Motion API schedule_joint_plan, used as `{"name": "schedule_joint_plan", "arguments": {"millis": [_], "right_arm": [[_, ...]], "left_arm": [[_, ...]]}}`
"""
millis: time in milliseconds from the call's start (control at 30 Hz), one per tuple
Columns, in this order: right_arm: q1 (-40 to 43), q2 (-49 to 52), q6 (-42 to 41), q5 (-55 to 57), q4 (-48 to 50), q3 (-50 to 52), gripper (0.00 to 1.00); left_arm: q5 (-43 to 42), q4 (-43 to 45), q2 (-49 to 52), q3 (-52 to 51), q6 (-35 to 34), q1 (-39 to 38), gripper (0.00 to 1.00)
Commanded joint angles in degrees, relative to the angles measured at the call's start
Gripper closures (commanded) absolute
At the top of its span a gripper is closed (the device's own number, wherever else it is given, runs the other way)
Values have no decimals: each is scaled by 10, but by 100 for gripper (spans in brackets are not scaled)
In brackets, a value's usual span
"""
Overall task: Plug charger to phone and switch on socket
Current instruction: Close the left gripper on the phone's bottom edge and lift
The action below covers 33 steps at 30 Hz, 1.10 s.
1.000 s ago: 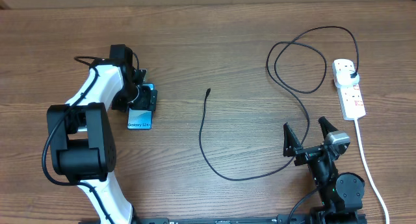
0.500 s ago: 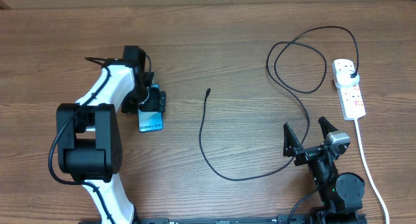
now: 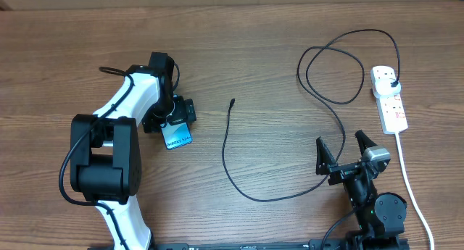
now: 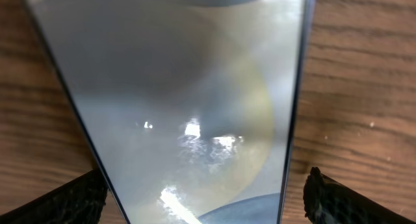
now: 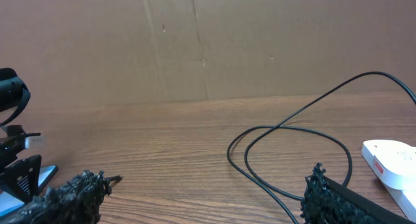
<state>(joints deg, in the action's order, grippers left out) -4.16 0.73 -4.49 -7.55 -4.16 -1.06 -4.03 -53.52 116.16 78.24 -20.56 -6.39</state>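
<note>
The phone (image 3: 178, 136), blue-teal screen up, lies left of centre, slightly turned. My left gripper (image 3: 172, 122) is open at its upper end. In the left wrist view the phone (image 4: 188, 107) fills the frame between the left gripper's two fingertips (image 4: 205, 198). The charger cable (image 3: 225, 152) lies at centre with its connector tip (image 3: 232, 102) free on the wood. Its black plug (image 3: 392, 83) sits in the white socket strip (image 3: 389, 99) at the right. My right gripper (image 3: 341, 150) is open and empty at the front right, and the right wrist view shows it (image 5: 205, 188) over the cable (image 5: 292, 130).
The strip's thick white cord (image 3: 407, 177) runs down the right edge to the front. The cable makes a big loop (image 3: 341, 69) at the back right. A brown cardboard wall (image 5: 195, 42) stands behind the table. The socket strip's end (image 5: 390, 159) shows at right.
My left gripper has moved right and toward the front, taking the phone with it and turning it a little. The right arm, cable and strip have not moved.
</note>
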Motion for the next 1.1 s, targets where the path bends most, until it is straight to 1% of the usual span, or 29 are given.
{"name": "schedule_joint_plan", "arguments": {"millis": [0, 67, 167, 233, 333, 500, 567, 700, 933, 1067], "right_arm": [[-3, -6, -1, -2, 2, 6, 0], [-3, -6, -1, -2, 2, 6, 0], [-3, -6, -1, -2, 2, 6, 0], [-3, -6, -1, -2, 2, 6, 0], [-3, -6, -1, -2, 2, 6, 0], [-3, -6, -1, -2, 2, 6, 0], [-3, -6, -1, -2, 2, 6, 0], [-3, -6, -1, -2, 2, 6, 0], [-3, -6, -1, -2, 2, 6, 0], [-3, -6, -1, -2, 2, 6, 0]], "left_arm": [[-13, 0, 9, -14, -104, -3, 0], [-13, 1, 9, -14, -122, -3, 1], [-2, 4, 9, -14, -127, -4, 10], [25, 3, 9, -14, -133, -5, 12], [60, 5, 9, -14, -150, -4, 11], [66, 26, 9, -14, -148, -4, 6], [65, 33, 9, -14, -144, -4, 2], [66, 39, 9, -14, -124, -4, 2], [63, 49, 19, -14, -125, -4, 6], [55, 49, 32, -14, -125, -4, 7]]}}
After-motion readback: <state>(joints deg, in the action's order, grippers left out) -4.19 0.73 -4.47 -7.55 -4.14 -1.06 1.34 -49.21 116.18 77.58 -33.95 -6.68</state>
